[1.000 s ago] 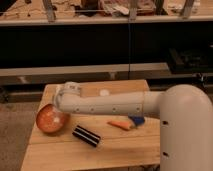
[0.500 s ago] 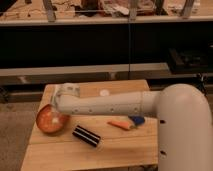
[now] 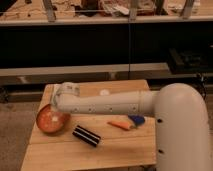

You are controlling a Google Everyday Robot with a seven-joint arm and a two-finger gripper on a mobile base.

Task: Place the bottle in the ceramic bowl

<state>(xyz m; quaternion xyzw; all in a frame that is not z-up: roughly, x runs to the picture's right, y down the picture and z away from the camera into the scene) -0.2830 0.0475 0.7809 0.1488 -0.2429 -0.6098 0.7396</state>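
The ceramic bowl (image 3: pixel 46 124), glossy orange-red with a darker rim, sits at the left of the wooden table (image 3: pixel 115 152). A small whitish patch (image 3: pixel 53 119) lies inside the bowl; it may be the bottle, but I cannot tell for sure. My white arm reaches from the right across the table. My gripper (image 3: pixel 57 106) is at the arm's left end, just over the bowl's far right rim, and the wrist mostly hides it.
A dark ribbed block (image 3: pixel 86 136) lies in front of the arm, right of the bowl. An orange thing (image 3: pixel 118 125) and a blue thing (image 3: pixel 136 120) lie mid-table. A small flat white disc (image 3: pixel 104 92) lies near the far edge. A dark shelf unit stands behind the table.
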